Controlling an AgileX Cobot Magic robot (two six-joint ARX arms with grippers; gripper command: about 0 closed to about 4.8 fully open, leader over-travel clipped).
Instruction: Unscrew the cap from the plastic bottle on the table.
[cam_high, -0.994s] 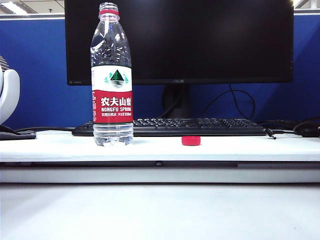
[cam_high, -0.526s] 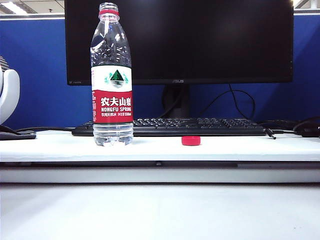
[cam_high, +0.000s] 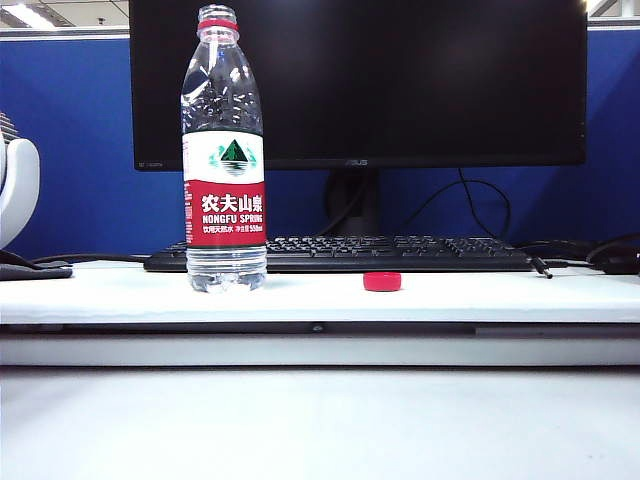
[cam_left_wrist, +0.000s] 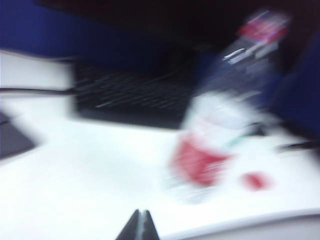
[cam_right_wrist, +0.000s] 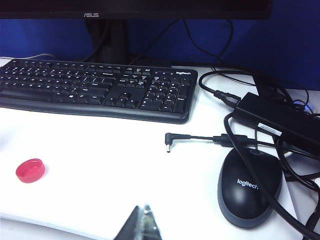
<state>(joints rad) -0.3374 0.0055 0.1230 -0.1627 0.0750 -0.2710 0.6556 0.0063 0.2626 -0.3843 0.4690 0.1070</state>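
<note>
The plastic bottle (cam_high: 225, 160) stands upright on the table (cam_high: 480, 298), left of centre, its mouth uncovered above the thin red neck ring. The red cap (cam_high: 382, 281) lies on the table to the bottle's right, apart from it. Neither gripper shows in the exterior view. In the blurred left wrist view, my left gripper (cam_left_wrist: 142, 214) is shut and empty, short of the bottle (cam_left_wrist: 220, 115) and the cap (cam_left_wrist: 256, 181). My right gripper (cam_right_wrist: 142, 209) is shut and empty over the table's front part, and the cap (cam_right_wrist: 30, 170) lies well off to one side of it.
A black keyboard (cam_right_wrist: 95, 87) lies behind the bottle and cap, in front of a monitor (cam_high: 360, 80). A black mouse (cam_right_wrist: 250, 187), a power adapter (cam_right_wrist: 280, 122) and loose cables crowd the table's right end. A white strip (cam_high: 320, 348) runs along the front below the tabletop.
</note>
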